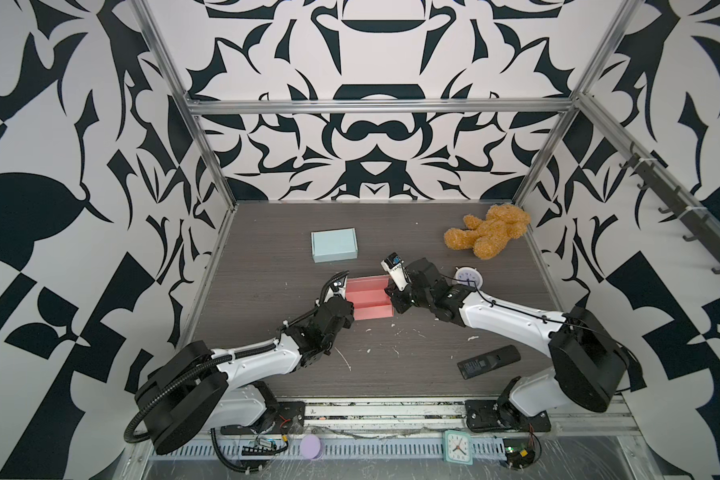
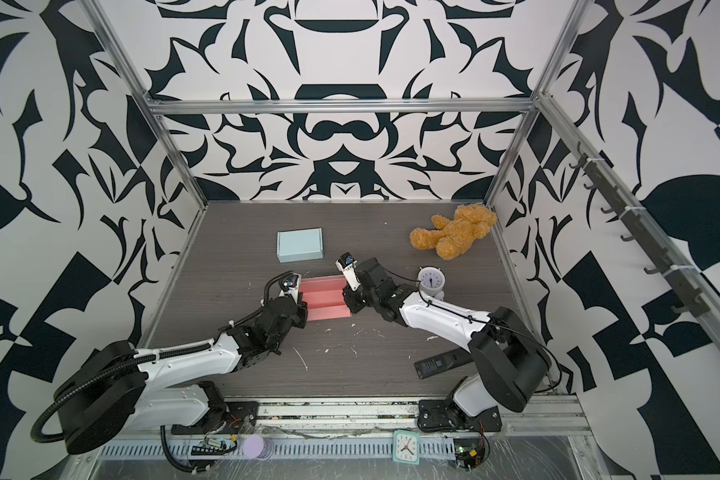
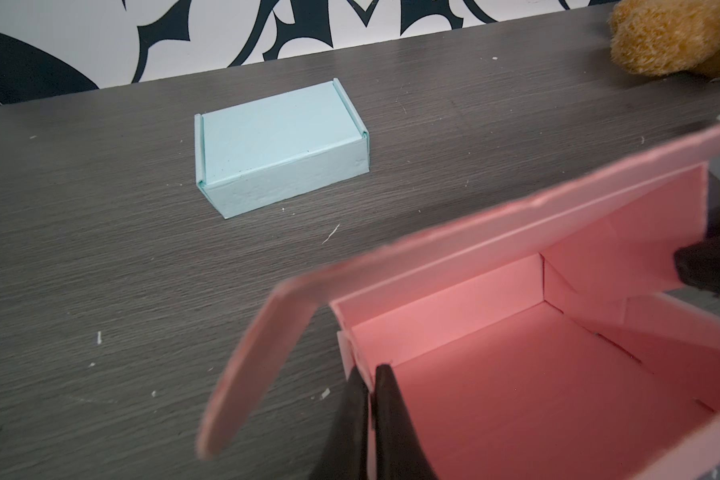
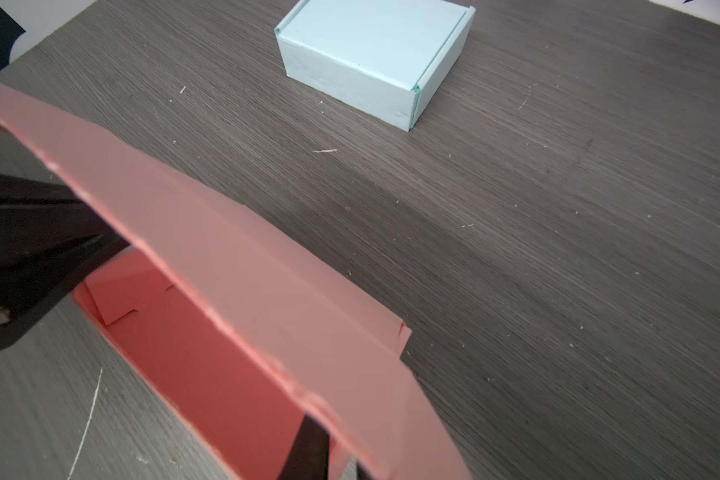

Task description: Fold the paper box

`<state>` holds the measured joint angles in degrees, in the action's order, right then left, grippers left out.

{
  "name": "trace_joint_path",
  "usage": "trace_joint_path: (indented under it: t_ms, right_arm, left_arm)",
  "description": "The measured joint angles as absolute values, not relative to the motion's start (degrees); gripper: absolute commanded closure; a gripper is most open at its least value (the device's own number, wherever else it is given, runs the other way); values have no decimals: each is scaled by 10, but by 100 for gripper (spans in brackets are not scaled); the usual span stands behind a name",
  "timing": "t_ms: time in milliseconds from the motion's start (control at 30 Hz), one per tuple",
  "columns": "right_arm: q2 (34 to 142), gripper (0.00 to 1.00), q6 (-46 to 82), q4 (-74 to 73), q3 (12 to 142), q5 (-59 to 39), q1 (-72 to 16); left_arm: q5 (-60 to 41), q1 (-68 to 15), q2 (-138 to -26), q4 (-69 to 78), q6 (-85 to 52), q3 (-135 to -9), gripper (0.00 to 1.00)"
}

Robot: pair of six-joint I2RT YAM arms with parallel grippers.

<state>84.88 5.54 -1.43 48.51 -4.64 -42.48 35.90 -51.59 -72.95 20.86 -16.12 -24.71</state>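
Note:
A pink paper box (image 1: 368,297) (image 2: 324,298) sits open near the table's middle, with its lid flap (image 3: 267,353) raised at the far side. At the box's left end, my left gripper (image 1: 345,300) (image 3: 373,376) is shut on the side wall, one finger inside and one outside. At the box's right end, my right gripper (image 1: 393,296) (image 4: 335,451) is part open at the opposite wall. The raised lid (image 4: 233,266) hides much of that gripper's camera view. The pink inside floor (image 3: 516,407) is bare.
A folded light-blue box (image 1: 334,245) (image 3: 279,153) (image 4: 371,58) stands behind the pink one. At the back right lies a brown teddy bear (image 1: 489,232), with a small white clock (image 1: 468,277) by the right arm. A black remote (image 1: 489,361) lies at the front right.

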Motion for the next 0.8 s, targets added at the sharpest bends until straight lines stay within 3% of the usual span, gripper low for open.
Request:
trace_joint_path:
  t_ms: [367,800]
  right_arm:
    - [814,80,61,-32,430,-48,-428]
    - [733,50,84,-44,353,-46,-434]
  left_arm:
    - [401,-568,-756,227,-154,-223,91]
    - [425,-600,-785,239,-152,-222,90]
